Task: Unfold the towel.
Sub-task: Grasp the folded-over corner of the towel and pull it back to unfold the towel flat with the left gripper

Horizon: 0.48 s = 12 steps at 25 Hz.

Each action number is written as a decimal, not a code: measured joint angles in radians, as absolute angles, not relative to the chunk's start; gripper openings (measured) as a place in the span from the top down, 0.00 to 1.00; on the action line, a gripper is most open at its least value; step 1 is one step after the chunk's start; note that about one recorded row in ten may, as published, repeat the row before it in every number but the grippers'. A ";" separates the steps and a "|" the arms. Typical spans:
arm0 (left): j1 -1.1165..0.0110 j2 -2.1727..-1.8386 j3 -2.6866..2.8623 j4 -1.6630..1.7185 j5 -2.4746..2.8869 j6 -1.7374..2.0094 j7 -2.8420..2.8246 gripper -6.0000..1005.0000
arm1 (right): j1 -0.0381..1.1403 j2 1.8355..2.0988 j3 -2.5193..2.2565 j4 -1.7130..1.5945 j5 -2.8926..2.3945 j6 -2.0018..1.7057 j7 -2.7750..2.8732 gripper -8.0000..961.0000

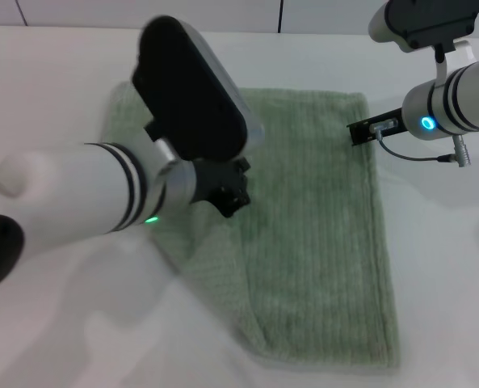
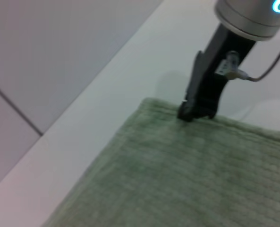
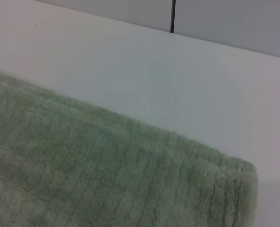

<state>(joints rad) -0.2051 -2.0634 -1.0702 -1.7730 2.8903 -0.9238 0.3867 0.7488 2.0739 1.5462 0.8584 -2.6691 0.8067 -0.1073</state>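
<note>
The pale sage-green towel (image 1: 320,234) lies on the white table, with a fold line running down its left part and its left edge bunched up. My left gripper (image 1: 227,192) hangs over the towel's left part, its black fingers in plain view at the end of my arm. My right gripper (image 1: 359,131) is at the towel's far right corner. The left wrist view shows it (image 2: 196,113) shut on that corner of the towel (image 2: 187,179). The right wrist view shows the same towel corner (image 3: 130,175) close up on the table.
The white table (image 1: 53,97) runs around the towel on all sides. A grey panelled wall (image 2: 45,56) stands behind the table's far edge. A cable (image 1: 421,158) hangs from my right wrist.
</note>
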 joint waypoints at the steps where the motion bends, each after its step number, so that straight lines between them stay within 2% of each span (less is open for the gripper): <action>1: -0.195 -2.063 -1.079 -1.792 2.890 -0.937 0.385 0.98 | 0.749 2.074 1.546 0.857 -2.669 0.807 -0.107 0.99; 12: -0.120 -2.064 -1.125 -1.893 2.890 -1.005 0.372 0.96 | 0.755 2.074 1.546 0.832 -2.669 0.798 -0.107 0.99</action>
<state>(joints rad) -0.1202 -2.0643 -1.1255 -1.8933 2.8901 -1.0048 0.3720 0.7550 2.0739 1.5462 0.8323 -2.6691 0.7983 -0.1074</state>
